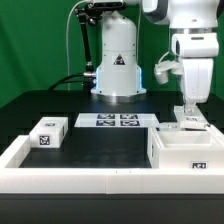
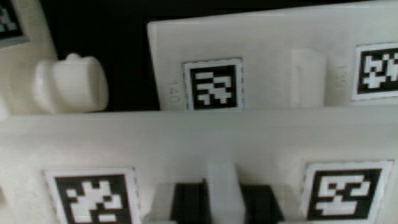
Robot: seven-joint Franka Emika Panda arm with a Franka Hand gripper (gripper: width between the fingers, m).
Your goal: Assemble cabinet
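The white cabinet body (image 1: 188, 152) stands at the front on the exterior view's right, with a tag on its front face. My gripper (image 1: 190, 112) hangs just behind it, down on a small white panel piece (image 1: 192, 124). In the wrist view my gripper (image 2: 224, 202) has its two dark fingers (image 2: 191, 205) close on either side of a thin white rib. Around them is a white tagged face (image 2: 178, 145), and beyond it another white tagged panel (image 2: 249, 50) and a rounded white knob (image 2: 63, 85).
A small white tagged box piece (image 1: 47, 133) lies on the exterior view's left of the black table. The marker board (image 1: 118, 121) lies at the middle back, in front of the robot base (image 1: 117, 60). A low white rim (image 1: 60, 175) frames the table.
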